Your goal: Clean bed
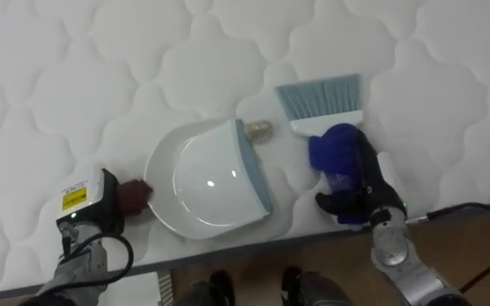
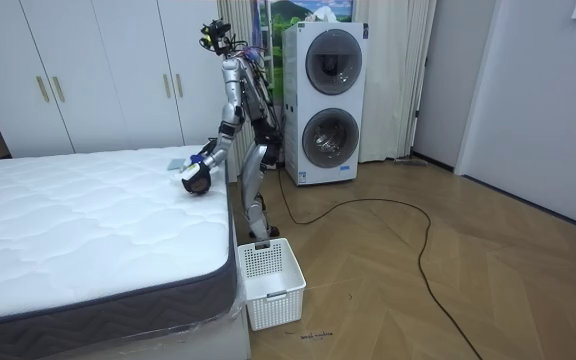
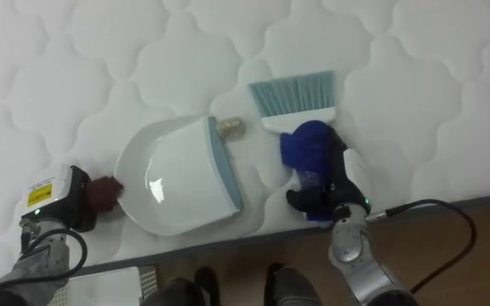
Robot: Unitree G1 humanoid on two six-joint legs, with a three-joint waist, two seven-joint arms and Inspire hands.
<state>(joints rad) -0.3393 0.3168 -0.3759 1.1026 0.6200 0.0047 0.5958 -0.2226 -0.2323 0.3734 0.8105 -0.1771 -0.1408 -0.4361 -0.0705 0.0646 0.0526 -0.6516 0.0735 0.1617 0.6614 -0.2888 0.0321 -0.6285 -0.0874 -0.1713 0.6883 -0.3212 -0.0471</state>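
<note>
At the lower left of the frame, the left robot hand sits at the brown handle end of one smooth white dustpan with a grey-blue lip; whether it grips cannot be told. At the lower right, the right robot hand is open round the blue handle of one brush with pale blue bristles. One small crumpled scrap lies just beside the lip, outside the pan, on the white quilted mattress.

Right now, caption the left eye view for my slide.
On the mattress, right hand is open at a brush near a scrap by the dustpan; left hand at its handle.
</note>
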